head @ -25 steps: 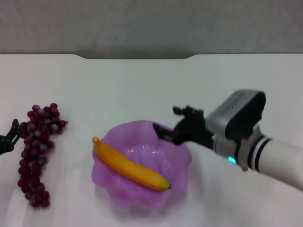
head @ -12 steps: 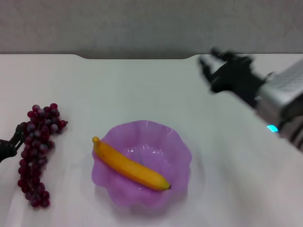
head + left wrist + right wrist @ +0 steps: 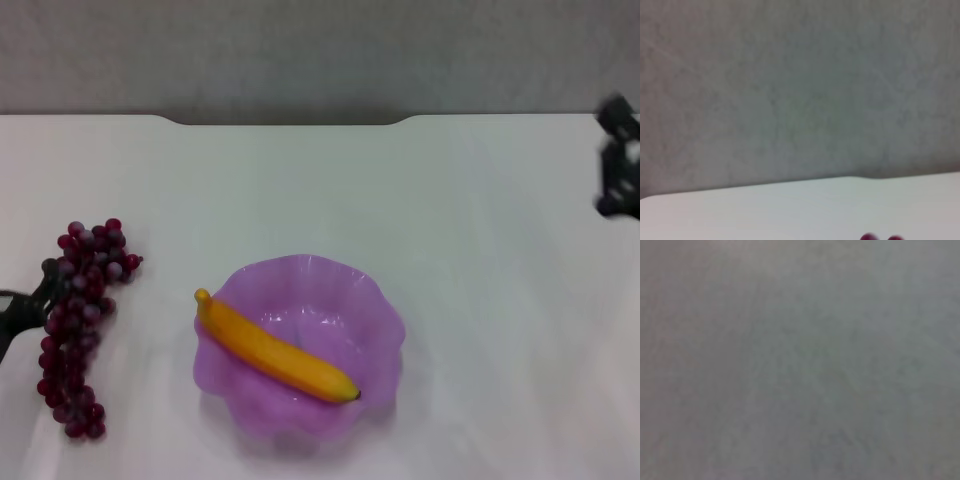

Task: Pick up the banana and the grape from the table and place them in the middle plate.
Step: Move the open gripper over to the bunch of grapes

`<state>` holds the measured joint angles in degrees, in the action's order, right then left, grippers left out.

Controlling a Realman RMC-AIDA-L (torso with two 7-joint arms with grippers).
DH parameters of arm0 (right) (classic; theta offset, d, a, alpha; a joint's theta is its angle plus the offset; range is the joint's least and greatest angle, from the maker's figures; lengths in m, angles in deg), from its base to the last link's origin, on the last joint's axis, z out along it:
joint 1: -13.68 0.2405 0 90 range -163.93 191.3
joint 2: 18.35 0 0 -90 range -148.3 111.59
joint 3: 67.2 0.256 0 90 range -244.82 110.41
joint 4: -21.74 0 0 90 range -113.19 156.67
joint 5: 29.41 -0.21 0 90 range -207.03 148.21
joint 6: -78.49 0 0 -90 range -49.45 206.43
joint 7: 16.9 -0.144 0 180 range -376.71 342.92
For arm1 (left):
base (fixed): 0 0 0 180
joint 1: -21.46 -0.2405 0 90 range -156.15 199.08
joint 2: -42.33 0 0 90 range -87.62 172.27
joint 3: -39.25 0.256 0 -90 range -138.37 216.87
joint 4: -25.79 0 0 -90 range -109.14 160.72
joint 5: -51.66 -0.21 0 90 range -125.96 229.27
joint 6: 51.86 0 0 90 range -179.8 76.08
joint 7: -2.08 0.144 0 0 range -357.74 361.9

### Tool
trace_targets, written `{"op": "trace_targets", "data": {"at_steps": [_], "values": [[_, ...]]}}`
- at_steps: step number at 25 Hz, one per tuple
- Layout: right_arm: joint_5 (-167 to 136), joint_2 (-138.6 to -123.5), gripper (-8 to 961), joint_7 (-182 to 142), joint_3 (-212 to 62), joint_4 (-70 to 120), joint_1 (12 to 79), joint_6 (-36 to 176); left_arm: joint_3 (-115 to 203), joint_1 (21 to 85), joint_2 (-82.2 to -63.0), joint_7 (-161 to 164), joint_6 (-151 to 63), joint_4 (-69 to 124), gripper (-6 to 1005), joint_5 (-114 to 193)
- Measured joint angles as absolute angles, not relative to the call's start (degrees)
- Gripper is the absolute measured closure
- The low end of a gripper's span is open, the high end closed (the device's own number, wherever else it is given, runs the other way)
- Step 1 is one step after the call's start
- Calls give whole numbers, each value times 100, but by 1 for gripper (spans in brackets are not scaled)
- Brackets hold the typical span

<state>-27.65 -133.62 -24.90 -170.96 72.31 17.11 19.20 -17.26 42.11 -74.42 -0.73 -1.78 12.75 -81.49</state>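
Note:
The yellow-orange banana (image 3: pixel 275 355) lies diagonally inside the translucent purple middle plate (image 3: pixel 345 275), which stands at the front centre of the white table (image 3: pixel 460 260). The dark red grape bunch (image 3: pixel 78 320) lies on the table to the left of the plate. My left gripper (image 3: pixel 28 310) is at the picture's left edge, open, with one black finger (image 3: pixel 46 281) above the bunch's left side. Two grape tops (image 3: pixel 880 237) peek into the left wrist view. My right gripper (image 3: pixel 612 160) is nearly closed and holds nothing, raised at the far right edge, well away from the plate.
A dark notch (image 3: pixel 290 120) cuts into the table's far edge, with a grey wall (image 3: pixel 320 50) behind it. The right wrist view shows only grey wall (image 3: pixel 800 360). Bare tabletop lies between the plate and the right arm.
My right arm has drawn back from the plate's right rim, up and out to the far right edge. My left gripper has edged a little closer to the grapes. Banana and plate stay put.

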Motion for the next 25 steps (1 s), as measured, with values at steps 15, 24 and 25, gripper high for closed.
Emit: {"op": "trace_targets", "data": {"at_steps": [15, 24, 25], "values": [[-4835, -13412, 953, -1778, -17355, 4696, 1901, 306, -1827, 4578, -7429, -89, -809, 873, 108, -8076], [-4864, -13410, 954, -1777, -17532, 4660, 1924, 282, -2264, 5158, -7408, -5, -2463, 984, 108, -8083], [-4865, -13407, 954, -1778, -17548, 4661, 1924, 282, -2268, 5158, -7408, -6, -2464, 987, 108, -8081]]}}
